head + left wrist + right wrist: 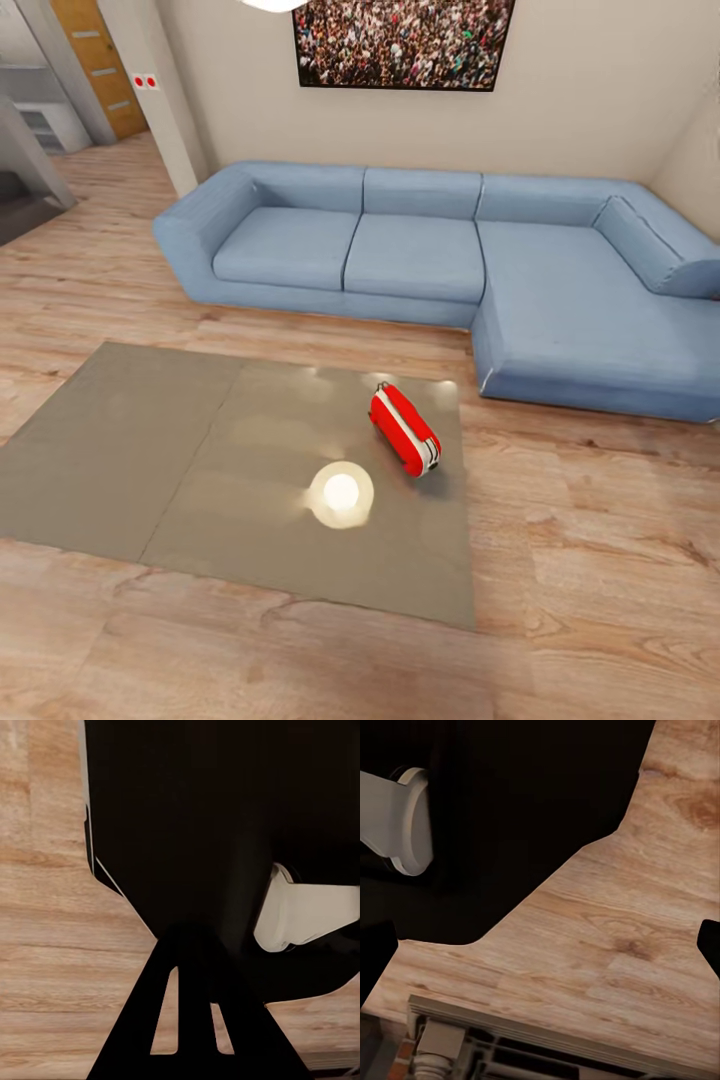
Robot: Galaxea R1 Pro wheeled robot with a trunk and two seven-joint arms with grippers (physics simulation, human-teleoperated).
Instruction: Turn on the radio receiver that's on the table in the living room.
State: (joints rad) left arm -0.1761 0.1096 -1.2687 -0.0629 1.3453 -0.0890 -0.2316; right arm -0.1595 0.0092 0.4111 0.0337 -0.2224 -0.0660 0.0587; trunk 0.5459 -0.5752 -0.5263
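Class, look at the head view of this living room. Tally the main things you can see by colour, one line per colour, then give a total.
Red: 1, the radio receiver
Blue: 1, the sofa
Grey-brown: 1, the table
Many-coloured: 1, the crowd picture
Total: 4

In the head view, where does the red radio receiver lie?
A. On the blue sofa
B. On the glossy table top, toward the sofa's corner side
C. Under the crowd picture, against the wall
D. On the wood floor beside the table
B: the radio receiver lies on the reflective top of the table, near its right edge, with the sofa behind it.
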